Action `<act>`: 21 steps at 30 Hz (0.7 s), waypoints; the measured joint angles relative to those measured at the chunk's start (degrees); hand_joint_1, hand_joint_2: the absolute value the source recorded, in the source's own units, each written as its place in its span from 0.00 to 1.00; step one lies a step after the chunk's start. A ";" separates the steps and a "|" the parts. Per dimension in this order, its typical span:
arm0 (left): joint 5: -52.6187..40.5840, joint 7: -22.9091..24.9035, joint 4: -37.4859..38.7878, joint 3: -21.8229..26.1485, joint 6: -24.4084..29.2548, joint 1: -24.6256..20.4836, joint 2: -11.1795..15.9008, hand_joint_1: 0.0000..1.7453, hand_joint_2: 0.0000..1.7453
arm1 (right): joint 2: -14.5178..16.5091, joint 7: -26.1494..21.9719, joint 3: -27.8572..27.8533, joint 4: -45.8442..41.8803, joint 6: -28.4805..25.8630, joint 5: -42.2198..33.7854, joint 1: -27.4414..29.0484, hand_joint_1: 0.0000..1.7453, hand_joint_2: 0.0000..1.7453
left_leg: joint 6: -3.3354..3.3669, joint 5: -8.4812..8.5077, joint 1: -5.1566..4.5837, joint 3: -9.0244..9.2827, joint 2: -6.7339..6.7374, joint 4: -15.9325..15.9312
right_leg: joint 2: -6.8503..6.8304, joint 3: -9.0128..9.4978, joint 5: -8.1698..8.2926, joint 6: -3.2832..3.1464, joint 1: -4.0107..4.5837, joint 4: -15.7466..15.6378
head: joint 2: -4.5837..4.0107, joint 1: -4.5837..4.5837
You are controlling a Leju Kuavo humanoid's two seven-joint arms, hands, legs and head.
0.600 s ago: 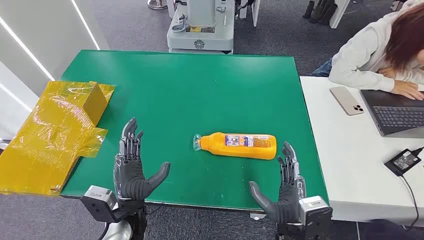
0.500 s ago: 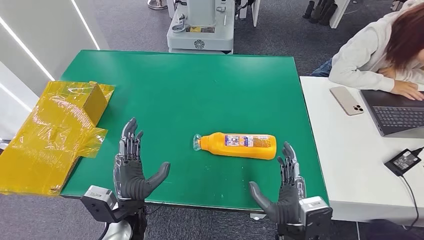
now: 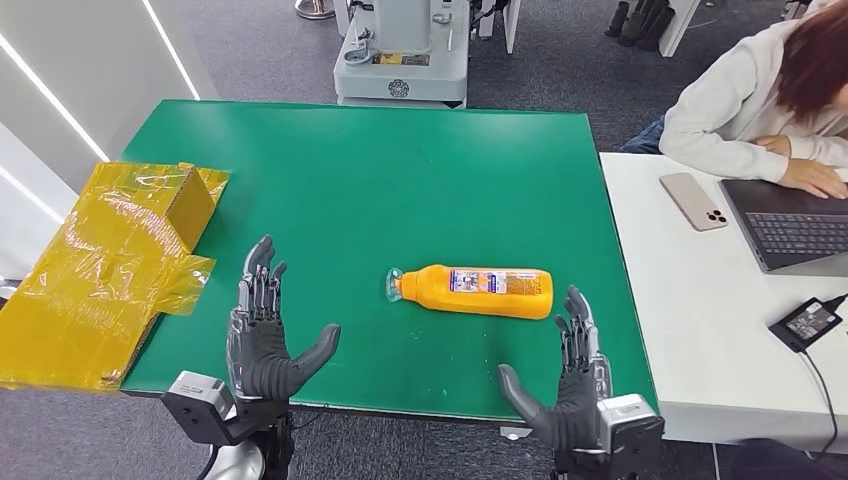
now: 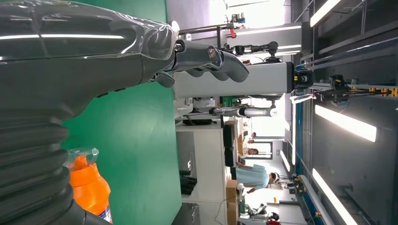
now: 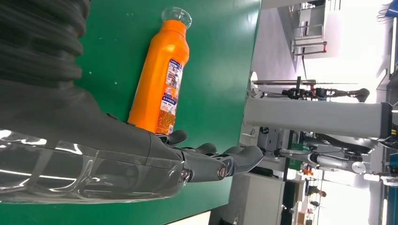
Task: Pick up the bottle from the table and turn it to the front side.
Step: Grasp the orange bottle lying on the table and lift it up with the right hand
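The orange bottle (image 3: 478, 291) lies on its side on the green bench (image 3: 400, 170), cap toward 9 o'clock, label up. The right robot hand (image 3: 567, 385) is just beside its base at 5 o'clock, fingers spread, holding nothing. The left robot hand (image 3: 262, 335) is well apart at 8 o'clock, also spread and empty. Yellow wrapping (image 3: 100, 265) lies off the bench's 9 o'clock edge.

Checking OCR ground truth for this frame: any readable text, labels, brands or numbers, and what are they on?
No text can be read.
Orange bottle: white and blue label with print, too small and blurred to read.
Grey machine base beyond the green table: a plate and a round emblem, too small to read.
Phone, laptop: no legible marks.
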 joint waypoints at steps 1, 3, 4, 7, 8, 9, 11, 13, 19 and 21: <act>-0.02 0.00 0.00 0.00 0.02 0.00 0.00 0.00 1.00 | -0.01 0.00 0.06 0.00 -0.02 -0.03 0.00 0.00 1.00 | 0.00 0.00 0.00 0.00 0.00 0.00 | 0.00 0.00 0.00 0.00 0.00 0.00 | 0.00 0.00; -0.07 0.00 0.00 0.00 0.05 0.00 0.00 0.00 1.00 | -0.02 0.00 0.15 0.01 -0.04 -0.10 -0.01 0.00 1.00 | 0.00 0.00 0.00 0.00 0.00 0.00 | 0.00 0.00 0.00 0.00 0.00 0.00 | 0.00 0.00; -0.08 0.00 0.00 0.00 0.06 0.00 0.00 0.00 1.00 | -0.03 0.00 0.19 0.01 -0.05 -0.14 -0.01 0.00 1.00 | 0.00 0.00 0.00 0.00 0.00 0.00 | 0.00 0.00 0.00 0.00 0.00 0.00 | 0.00 0.00; -0.10 0.00 0.00 0.00 0.06 0.00 0.00 0.00 1.00 | -0.04 0.00 0.29 0.02 -0.05 -0.15 -0.01 0.00 1.00 | 0.00 0.00 0.00 0.00 0.00 0.00 | 0.00 0.00 0.00 0.00 0.00 0.00 | 0.00 0.00; -0.12 0.00 0.00 0.00 0.06 0.00 0.00 0.00 1.00 | -0.05 0.00 0.34 0.02 -0.07 -0.15 -0.01 0.00 1.00 | 0.00 0.00 0.00 0.00 0.00 0.00 | 0.00 0.00 0.00 0.00 0.00 0.00 | 0.00 0.00; -0.14 0.00 0.00 0.00 0.06 0.00 0.00 0.00 1.00 | -0.05 0.00 0.41 0.02 -0.09 -0.15 -0.01 0.00 1.00 | 0.00 0.00 0.00 0.00 0.00 0.00 | 0.00 0.00 0.00 0.00 0.00 0.00 | 0.00 0.00; -0.17 0.00 0.00 0.00 0.06 0.00 0.00 0.00 1.00 | -0.08 0.00 0.56 0.02 -0.14 -0.15 -0.02 0.00 1.00 | 0.00 0.00 0.00 0.00 0.00 0.00 | 0.00 0.00 0.00 0.00 0.00 0.00 | 0.00 0.00; -0.18 -0.01 0.00 0.00 0.06 -0.02 -0.01 0.00 1.00 | -0.10 0.00 0.64 0.02 -0.16 -0.09 -0.03 0.00 1.00 | 0.00 0.00 0.00 0.00 0.00 0.00 | 0.00 0.00 0.00 0.00 0.00 0.00 | 0.00 0.00; -0.15 0.00 0.69 -0.38 -0.05 -1.66 -0.44 0.00 1.00 | -0.32 4.22 0.56 0.80 -0.86 9.46 -2.18 0.00 1.00 | 0.00 0.00 0.00 0.01 0.01 0.00 | 0.01 0.00 0.01 0.00 0.00 0.00 | 0.00 -0.01; -0.07 -0.04 1.26 -0.95 -0.07 -2.32 -0.65 0.00 1.00 | -0.35 5.70 0.18 1.83 -0.75 14.75 -3.90 0.00 1.00 | 0.00 0.01 0.00 0.02 0.01 0.01 | 0.02 0.01 0.02 0.00 0.00 0.00 | 0.00 -0.01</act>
